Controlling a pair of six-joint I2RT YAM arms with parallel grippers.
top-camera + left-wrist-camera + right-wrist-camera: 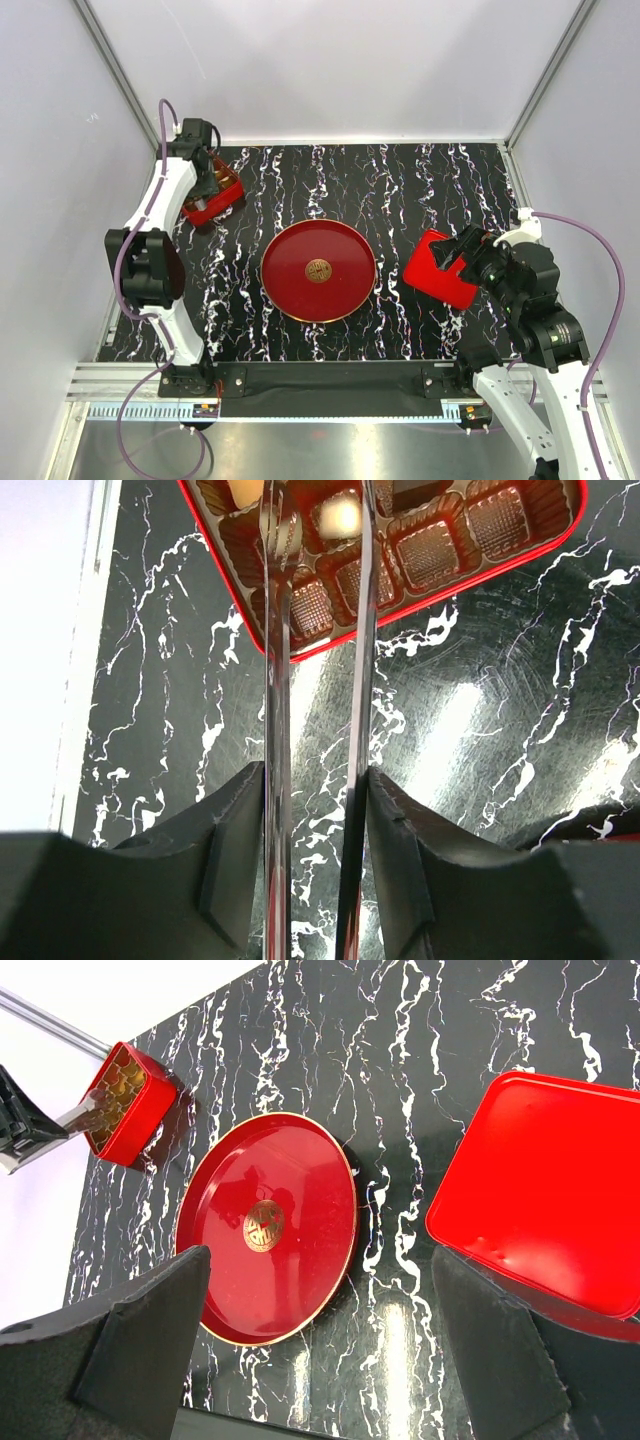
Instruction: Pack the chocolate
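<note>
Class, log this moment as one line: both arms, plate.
left fingers: hold tongs, tips either side of white chocolate in box | right fingers: open, above lid | plate: no chocolate

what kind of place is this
Probably a robot lab test cell: plain white panel walls box in a black marbled table, and a left arm and right arm are bolted to a metal rail at its near edge.
</note>
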